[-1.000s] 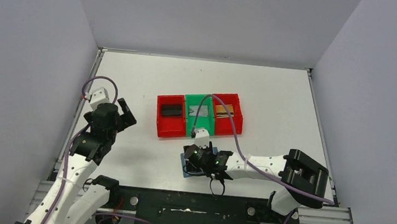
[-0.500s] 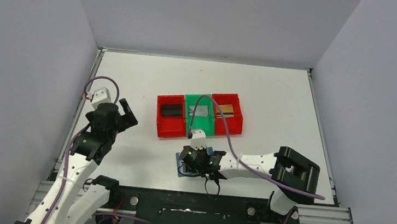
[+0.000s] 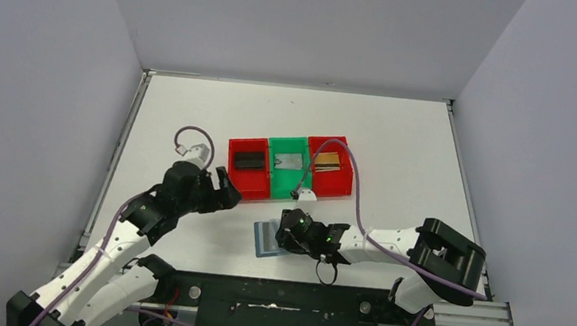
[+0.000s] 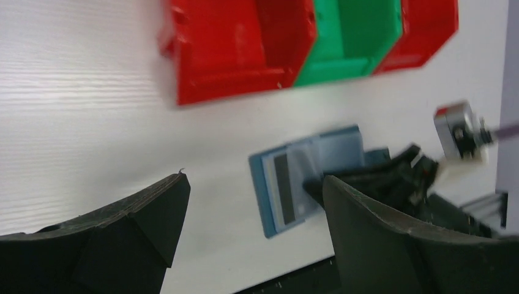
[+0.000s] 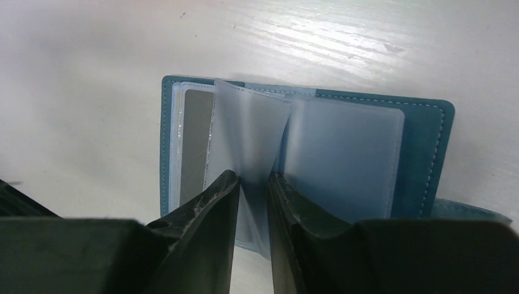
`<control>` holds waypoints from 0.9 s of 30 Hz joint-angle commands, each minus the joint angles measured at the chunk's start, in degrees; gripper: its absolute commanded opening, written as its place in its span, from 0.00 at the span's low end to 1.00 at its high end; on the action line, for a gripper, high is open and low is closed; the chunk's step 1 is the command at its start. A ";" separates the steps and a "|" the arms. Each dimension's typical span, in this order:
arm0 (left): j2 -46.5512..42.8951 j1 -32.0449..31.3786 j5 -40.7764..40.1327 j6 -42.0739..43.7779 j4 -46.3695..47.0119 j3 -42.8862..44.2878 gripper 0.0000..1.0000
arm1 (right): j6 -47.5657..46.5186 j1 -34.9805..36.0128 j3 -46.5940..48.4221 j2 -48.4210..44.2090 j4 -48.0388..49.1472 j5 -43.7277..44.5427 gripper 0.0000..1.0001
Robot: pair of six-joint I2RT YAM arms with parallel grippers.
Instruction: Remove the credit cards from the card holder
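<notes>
Found the left gripper (image 3: 219,190) spread wide, hanging above the table (image 3: 399,142) just beside the left red bin (image 3: 231,165). Saw a black card (image 3: 250,159) in that bin. Found the card holder (image 3: 265,237) open flat on the table near the front edge, a grey card (image 5: 194,141) in its left pocket. Noted a silver-grey card (image 3: 291,161) in the green bin (image 3: 271,173) behind. Found the right gripper (image 5: 252,180) narrowed around a clear sleeve (image 5: 245,135) of the card holder; could not tell whether pinched or merely flanked. Saw a gold-brown card (image 3: 327,161) in the right red bin (image 3: 347,173).
</notes>
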 commanded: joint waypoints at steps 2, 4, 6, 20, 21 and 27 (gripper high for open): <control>4.63 -17.32 -3.64 -7.45 8.13 0.62 0.80 | 5.56 -4.23 -6.76 -3.00 17.77 -8.64 0.22; 7.14 -22.83 -7.69 -9.80 9.41 0.71 0.78 | 7.27 -4.88 -8.42 -3.00 20.12 -9.16 0.21; 9.03 -25.43 -7.92 -11.41 12.77 -0.41 0.77 | 8.48 -5.42 -10.09 -2.97 22.40 -9.64 0.19; 21.36 -30.05 -7.28 -19.43 34.71 -7.37 0.76 | 16.44 -7.87 -20.61 -2.91 36.93 -9.77 0.19; 22.25 -30.15 -7.03 -19.56 35.94 -7.50 0.75 | 16.79 -7.87 -21.13 -2.94 37.98 -9.74 0.20; 27.69 -30.57 -7.57 -20.37 38.03 -7.66 0.73 | 18.62 -8.12 -22.23 -3.44 38.10 -8.53 0.26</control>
